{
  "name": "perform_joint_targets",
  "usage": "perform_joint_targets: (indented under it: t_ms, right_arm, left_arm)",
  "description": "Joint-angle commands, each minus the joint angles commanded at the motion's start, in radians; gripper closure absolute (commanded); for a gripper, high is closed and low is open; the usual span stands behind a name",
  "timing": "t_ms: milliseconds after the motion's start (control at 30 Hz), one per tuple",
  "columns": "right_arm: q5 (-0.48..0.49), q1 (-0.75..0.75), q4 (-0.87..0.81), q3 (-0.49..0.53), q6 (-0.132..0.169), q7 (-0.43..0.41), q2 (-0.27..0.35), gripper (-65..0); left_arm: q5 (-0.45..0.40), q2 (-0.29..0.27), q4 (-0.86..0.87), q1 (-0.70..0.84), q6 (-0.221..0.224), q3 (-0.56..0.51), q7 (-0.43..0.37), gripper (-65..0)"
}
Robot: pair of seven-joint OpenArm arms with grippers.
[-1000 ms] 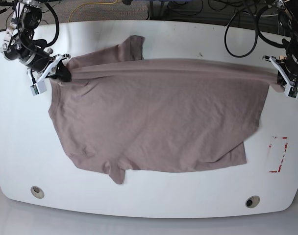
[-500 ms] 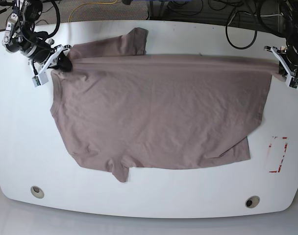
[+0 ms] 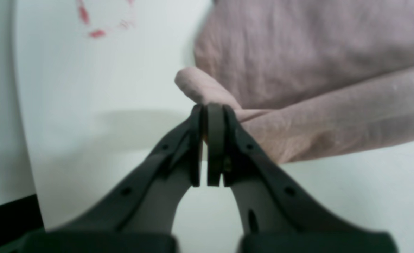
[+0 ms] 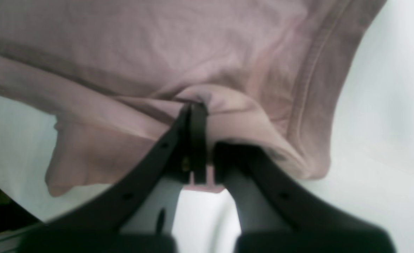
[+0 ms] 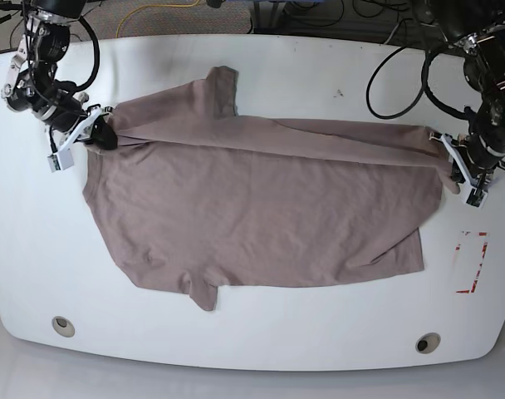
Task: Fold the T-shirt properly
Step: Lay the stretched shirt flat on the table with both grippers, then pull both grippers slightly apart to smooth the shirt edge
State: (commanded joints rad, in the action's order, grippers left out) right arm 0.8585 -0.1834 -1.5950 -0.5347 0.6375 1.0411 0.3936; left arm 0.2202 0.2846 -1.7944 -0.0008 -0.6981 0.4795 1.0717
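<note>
Soft mauve-brown cotton T-shirt spread across the white surface. Left end effector, frame right, and right end effector, upper left, each pinch its upper edge. Step: lengthwise fold; next, presumably carry that edge toward the lower frame.

Base overhead, wrists close, sharing T-shirt

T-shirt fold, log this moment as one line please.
T-shirt: flat on table, far edge lifted | left gripper: shut on hem corner | right gripper: shut on collar end
</note>
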Motion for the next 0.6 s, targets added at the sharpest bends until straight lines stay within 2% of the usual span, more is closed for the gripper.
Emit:
perform_joint_targets:
  t_ms: [267,433,600]
  right_arm:
    - [-0.005,0.068,0.087,0.002,0.0,0.0,0.003,0.0]
    - [-0.095,0.114,0.097,-0.002,0.002,0.0,0.002,0.0]
    - [-0.189,0.146,0.098,-0.003,0.008,-0.002,-0.021,-0.2]
  left_arm:
    - [-0.018,-0.003,0.133,-0.061,0.0,-0.015,-0.018,0.0]
    - [-0.02,0.0,0.195,-0.071,0.0,-0.015,-0.092,0.0]
    - [-0.02,0.012,0.242,-0.071,0.0,-0.015,-0.106,0.0]
